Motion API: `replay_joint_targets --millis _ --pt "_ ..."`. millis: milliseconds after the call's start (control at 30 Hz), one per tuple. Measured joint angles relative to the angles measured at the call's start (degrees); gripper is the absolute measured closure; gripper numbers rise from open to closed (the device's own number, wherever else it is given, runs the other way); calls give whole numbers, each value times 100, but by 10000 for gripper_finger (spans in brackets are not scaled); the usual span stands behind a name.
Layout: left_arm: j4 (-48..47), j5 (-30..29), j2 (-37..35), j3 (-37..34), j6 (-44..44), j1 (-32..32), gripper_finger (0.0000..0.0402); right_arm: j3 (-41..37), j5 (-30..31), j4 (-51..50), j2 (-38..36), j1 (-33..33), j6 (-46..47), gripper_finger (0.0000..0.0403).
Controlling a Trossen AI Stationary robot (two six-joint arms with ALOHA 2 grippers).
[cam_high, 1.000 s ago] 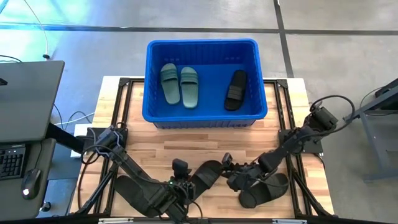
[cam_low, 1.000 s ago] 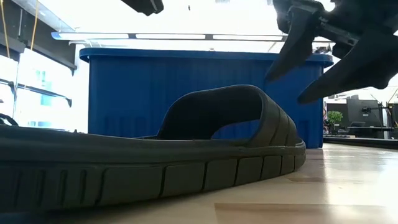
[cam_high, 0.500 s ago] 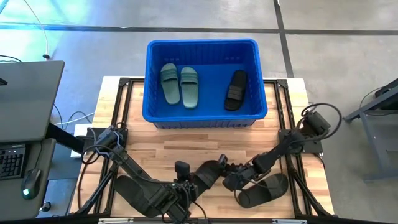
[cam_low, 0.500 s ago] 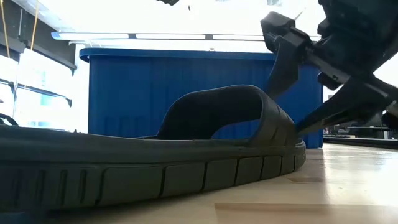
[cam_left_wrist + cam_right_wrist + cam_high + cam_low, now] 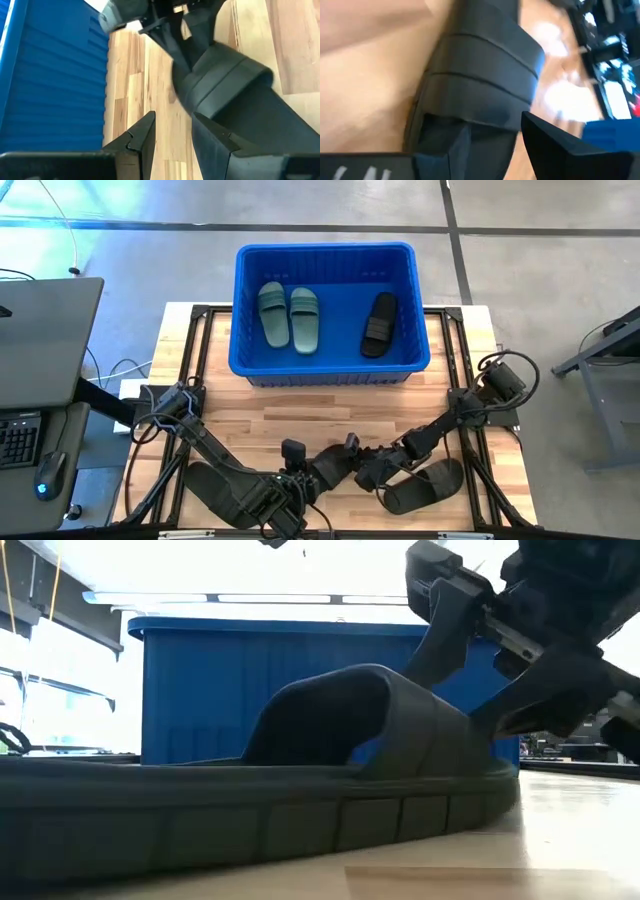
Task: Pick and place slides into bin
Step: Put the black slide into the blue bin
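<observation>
On the near-left of the table (image 5: 300,405), under the left arm, you have a dark shape (image 5: 205,480) that looks like a black slide, though the arm hides too much to be sure. Next along, the left gripper (image 5: 173,120) waits with its fingers apart and only bare wood between them; it holds nothing and sits at the near end of the middle black slide (image 5: 335,463). That slide is the one that matters. Its long axis runs on a slant from the left gripper at the near end to the right gripper (image 5: 448,690) at the strap end, so the right arm is the better placed of the two. The right gripper's fingers (image 5: 555,142) are part open and closing at the toe-side edge of the broad strap, at or near contact — I judge them not yet clamped. Close on the strap, not along the sole. Just to the right lies another black slide (image 5: 428,485), beside the right arm and apart from the gripper. The bin (image 5: 325,248) stands across the far edge, straight beyond the grip point, already holding two green slides (image 5: 289,316) on its left and a black one (image 5: 379,323) on its right — your lift goes up and away from you.
</observation>
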Motion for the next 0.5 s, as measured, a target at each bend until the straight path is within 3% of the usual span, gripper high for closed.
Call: replay_joint_targets --millis 100,500 --pt "1 2 0 0 97 0 291 0 -428 131 0 -4 -134 247" --pt "7 1 -2 0 118 0 291 0 -1203 724 0 -35 -1003 263"
